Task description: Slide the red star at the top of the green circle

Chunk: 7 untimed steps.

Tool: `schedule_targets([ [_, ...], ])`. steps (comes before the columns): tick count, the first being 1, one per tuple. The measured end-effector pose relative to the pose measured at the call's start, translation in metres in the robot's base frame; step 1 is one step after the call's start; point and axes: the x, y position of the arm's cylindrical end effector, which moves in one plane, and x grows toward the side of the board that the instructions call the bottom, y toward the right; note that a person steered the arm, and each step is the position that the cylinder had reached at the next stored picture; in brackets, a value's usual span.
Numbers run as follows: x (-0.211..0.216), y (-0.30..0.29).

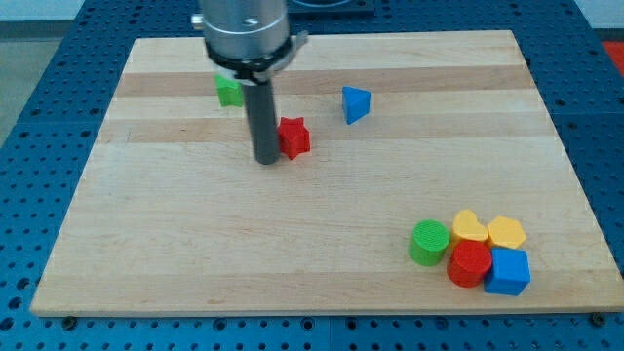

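On the wooden counter (195, 253), the red star (294, 136) is my landmark. To the view's left and a little above the red star there is a green block (229, 91); the rod covers part of it, so I cannot tell its shape. My tip (267, 160) stands just to the view's left of the red star, touching it or almost touching; the small gap is hard to see. There is no end effector that opens or closes here, only the plain rod, so nothing is pinched. To the view's upper right of the red star lies a blue triangle (356, 103), near but apart.

Far to the view's lower right of the red star is the green circle (429, 242), and beside it a tight group: a red cylinder (470, 261), two yellow blocks (470, 227) (506, 232) whose shapes I cannot read well, and a blue cube (508, 270).

I judge these risks. The tip is on the left side of the red star, so a push goes mostly to the view's right, while the target is also much lower; the star may slide off the round rod or turn on its points. It may then pass near the blue triangle. Close to the goal, the star could hit the yellow block next to the green circle, or move the circle itself, though the free place above the circle is wide.

The upper arm is cut off by the view's top.
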Motion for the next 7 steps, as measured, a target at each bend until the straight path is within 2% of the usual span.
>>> schedule_targets([
  [1,-0.008,-0.073],
  [2,-0.036,-0.075],
  [4,-0.008,0.077],
  [5,0.003,0.07],
  [6,-0.006,0.004],
  [7,-0.043,-0.004],
])
